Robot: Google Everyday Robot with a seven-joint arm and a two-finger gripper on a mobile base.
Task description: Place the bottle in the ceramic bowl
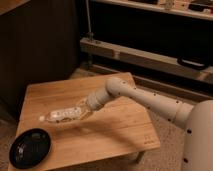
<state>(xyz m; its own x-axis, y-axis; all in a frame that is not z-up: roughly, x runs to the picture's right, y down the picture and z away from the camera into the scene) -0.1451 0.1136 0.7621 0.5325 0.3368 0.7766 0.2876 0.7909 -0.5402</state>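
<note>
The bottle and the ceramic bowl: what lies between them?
Only bare wooden table; the camera view shows the pincer holding the bottle above it.

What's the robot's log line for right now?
hand: holds bottle sideways above table | ceramic bowl: empty, near-left corner | bottle not in bowl
</note>
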